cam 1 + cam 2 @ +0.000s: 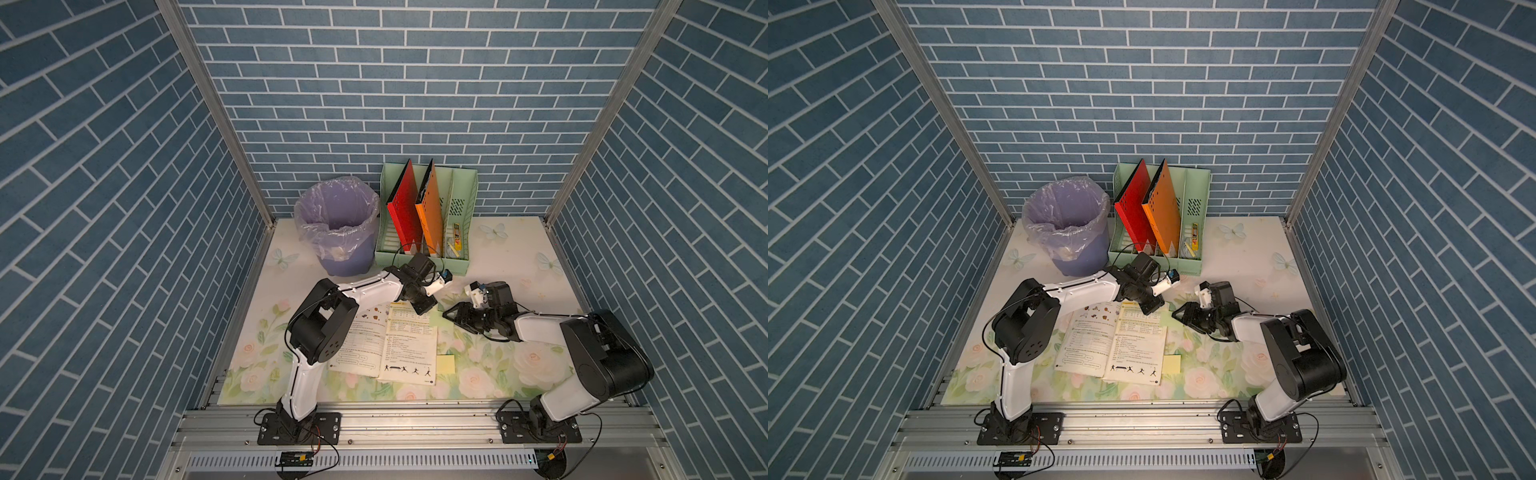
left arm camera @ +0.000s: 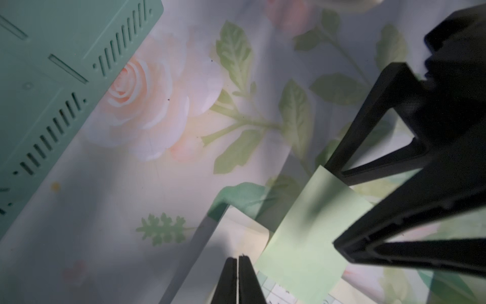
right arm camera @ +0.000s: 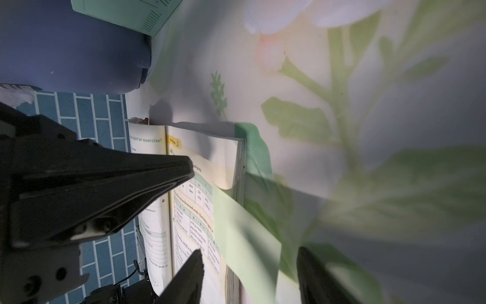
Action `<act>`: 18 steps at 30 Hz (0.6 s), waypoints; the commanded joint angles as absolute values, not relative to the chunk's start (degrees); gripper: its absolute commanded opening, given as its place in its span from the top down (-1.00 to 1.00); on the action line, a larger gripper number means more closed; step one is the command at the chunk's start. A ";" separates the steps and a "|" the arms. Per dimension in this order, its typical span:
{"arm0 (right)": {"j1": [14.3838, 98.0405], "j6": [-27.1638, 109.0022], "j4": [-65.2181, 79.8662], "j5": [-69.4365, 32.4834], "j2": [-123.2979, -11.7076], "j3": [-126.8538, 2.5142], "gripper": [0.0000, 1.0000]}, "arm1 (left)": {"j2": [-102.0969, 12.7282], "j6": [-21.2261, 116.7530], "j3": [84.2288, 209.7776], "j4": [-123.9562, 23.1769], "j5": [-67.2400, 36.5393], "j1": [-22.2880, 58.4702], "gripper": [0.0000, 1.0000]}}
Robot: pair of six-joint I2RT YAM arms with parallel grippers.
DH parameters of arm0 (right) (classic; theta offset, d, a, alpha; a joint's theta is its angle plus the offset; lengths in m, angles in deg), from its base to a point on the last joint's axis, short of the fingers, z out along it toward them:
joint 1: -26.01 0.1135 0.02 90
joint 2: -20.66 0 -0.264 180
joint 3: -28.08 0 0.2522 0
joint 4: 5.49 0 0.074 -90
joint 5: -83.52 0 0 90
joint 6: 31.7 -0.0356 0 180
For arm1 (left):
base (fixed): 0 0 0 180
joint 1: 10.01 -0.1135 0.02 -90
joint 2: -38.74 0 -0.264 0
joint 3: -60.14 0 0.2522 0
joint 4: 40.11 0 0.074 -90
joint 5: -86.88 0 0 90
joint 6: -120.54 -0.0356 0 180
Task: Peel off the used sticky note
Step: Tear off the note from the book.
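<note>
Green sticky note (image 2: 310,234) seemingly bends over book (image 3: 207,158) edge

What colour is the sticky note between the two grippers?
Pale green; the sticky note shows best in the left wrist view.

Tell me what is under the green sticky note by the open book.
One end of the green sticky note lies on a printed page of the open book; the rest overhangs the floral table cover. The print beneath it is covered.
</note>
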State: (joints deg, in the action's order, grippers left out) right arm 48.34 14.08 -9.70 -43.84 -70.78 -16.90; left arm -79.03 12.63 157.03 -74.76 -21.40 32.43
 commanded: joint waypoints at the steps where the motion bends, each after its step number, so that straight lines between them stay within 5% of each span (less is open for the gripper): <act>1: 48.32 14.18 -9.95 -44.84 -72.71 -16.59 -0.05 | -81.06 13.19 158.62 -77.06 -24.32 33.09 0.81; 18: 49.98 20.60 -6.13 -34.90 -69.19 -17.92 0.86 | -83.36 12.54 158.01 -77.86 -23.71 33.33 0.81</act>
State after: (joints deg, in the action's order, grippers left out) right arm 49.08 16.55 -9.27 -39.43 -70.78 -16.60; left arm -81.44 12.78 157.86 -76.29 -24.11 32.69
